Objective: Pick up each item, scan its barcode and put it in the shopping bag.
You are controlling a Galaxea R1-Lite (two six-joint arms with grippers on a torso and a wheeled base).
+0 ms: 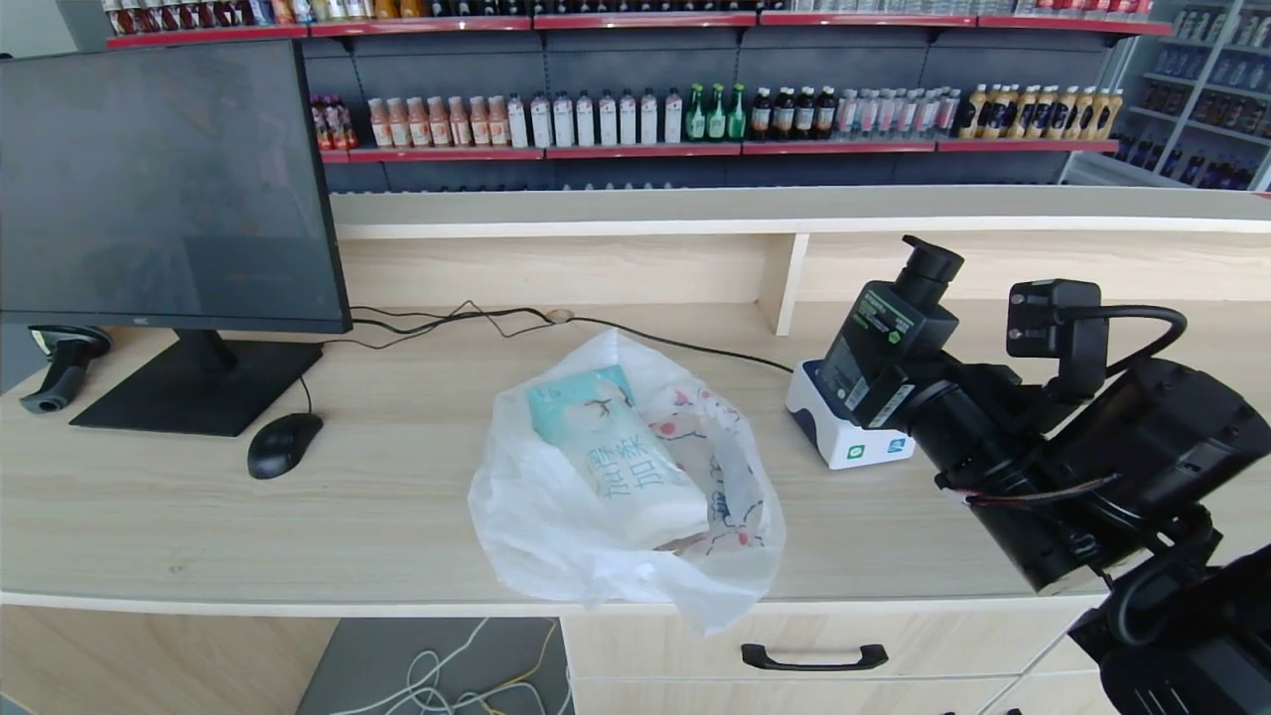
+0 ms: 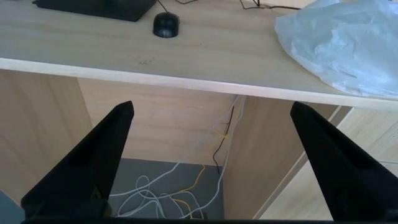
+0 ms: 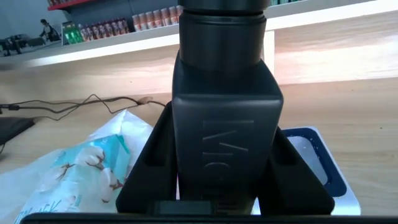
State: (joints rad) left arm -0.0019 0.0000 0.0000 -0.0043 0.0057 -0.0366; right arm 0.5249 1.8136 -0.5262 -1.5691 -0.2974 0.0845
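Currently the right gripper [image 1: 899, 392] is clamping a dark square bottle [image 1: 887, 333], its long axis tilting toward one o'clock, just above the white-and-blue scanner [image 1: 844, 447]. The shopping bag [image 1: 556, 526] is lying at nine o'clock from it on the pale wooden counter [image 1: 377, 516]. The left gripper [image 2: 211, 109] is hanging wide open, holding nothing.

We are at a shop's checkout. Behind the wooden counter [image 1: 298, 516] run red-edged shelves [image 1: 635, 152] lined with bottled drinks [image 1: 596, 117]. On the counter we see a monitor [image 1: 169, 179], a handheld barcode scanner [image 1: 60, 367] at its left end, a desktop scanner box [image 1: 844, 442] and a shopping bag [image 1: 546, 536].
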